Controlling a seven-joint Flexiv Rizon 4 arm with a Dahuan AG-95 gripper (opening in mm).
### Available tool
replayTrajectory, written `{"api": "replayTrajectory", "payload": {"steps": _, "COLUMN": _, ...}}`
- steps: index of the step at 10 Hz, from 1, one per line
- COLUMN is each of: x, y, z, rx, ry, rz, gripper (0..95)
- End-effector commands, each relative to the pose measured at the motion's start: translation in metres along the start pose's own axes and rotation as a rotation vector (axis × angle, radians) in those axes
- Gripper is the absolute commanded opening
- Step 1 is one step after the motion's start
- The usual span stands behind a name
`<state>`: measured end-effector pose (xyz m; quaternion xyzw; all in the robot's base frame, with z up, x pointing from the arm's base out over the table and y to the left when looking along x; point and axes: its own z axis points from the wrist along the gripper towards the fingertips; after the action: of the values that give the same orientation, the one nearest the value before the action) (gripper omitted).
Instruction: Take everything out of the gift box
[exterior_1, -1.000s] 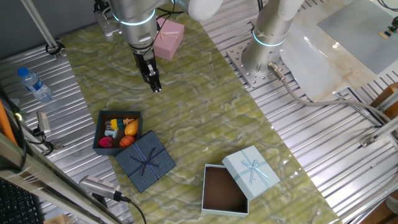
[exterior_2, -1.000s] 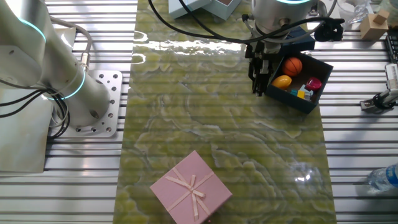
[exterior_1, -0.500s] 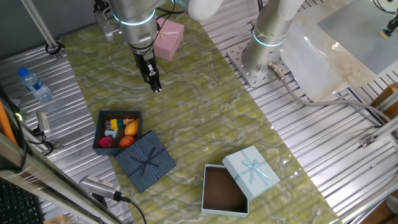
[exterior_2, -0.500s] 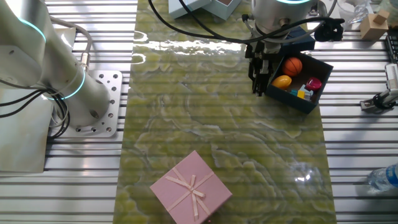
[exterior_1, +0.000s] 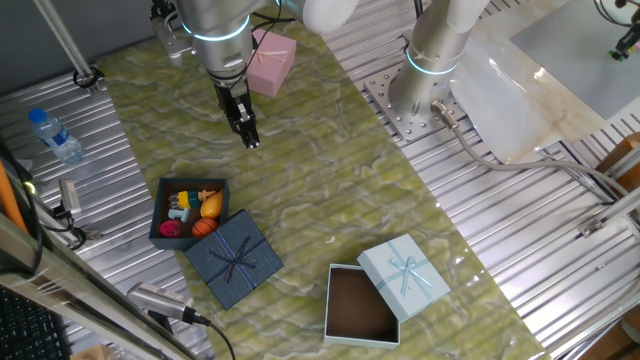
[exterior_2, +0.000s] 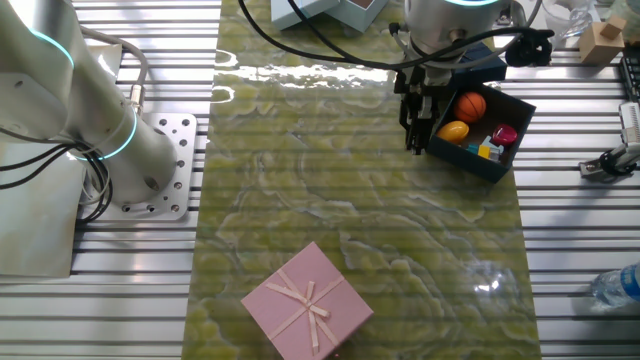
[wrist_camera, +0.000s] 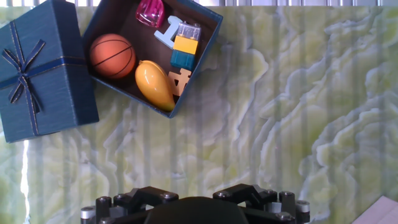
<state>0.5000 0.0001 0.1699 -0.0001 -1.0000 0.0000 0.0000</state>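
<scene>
Gift box (exterior_1: 188, 213) sat open near the desk's (exterior_1: 330, 190) edge in one fixed view, its lid (exterior_1: 233, 258) touching its corner, toys (exterior_1: 192, 212) all inside. Our end effector (exterior_1: 246, 131) hung well apart from it, fingers wide open and holding nothing. We judged the risk was reaching down off target and striking the wall, shoving the box.

From the other fixed view, the end effector (exterior_2: 415, 118) seemed just beside the box (exterior_2: 478, 123); whether it touched we could not tell.

In the hand view, the box (wrist_camera: 149, 46) was square, no long axis, one corner pointing toward the camera. A yellow toy (wrist_camera: 154, 85) lay lengthwise along the wall, beside the ball (wrist_camera: 112, 55); crowded neighbours could spoil a grasp.
</scene>
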Motion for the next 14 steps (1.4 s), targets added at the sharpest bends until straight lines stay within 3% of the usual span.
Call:
{"api": "replayTrajectory", "payload": {"steps": 1, "x": 0.0, "y": -0.0001, "z": -0.0001, "rx": 0.001, "ry": -0.023, "rz": -0.051, "gripper": 0.0}}
{"api": "replayTrajectory", "payload": {"steps": 10, "x": -0.0054, "y": 0.0035, "z": -0.0036, "rx": 0.003, "ry": 0.002, "rz": -0.008, "gripper": 0.0}}
{"api": "replayTrajectory", "payload": {"steps": 14, "x": -0.0057, "y": 0.0037, "z": -0.0038, "rx": 0.006, "ry": -0.004, "rz": -0.032, "gripper": 0.0}}
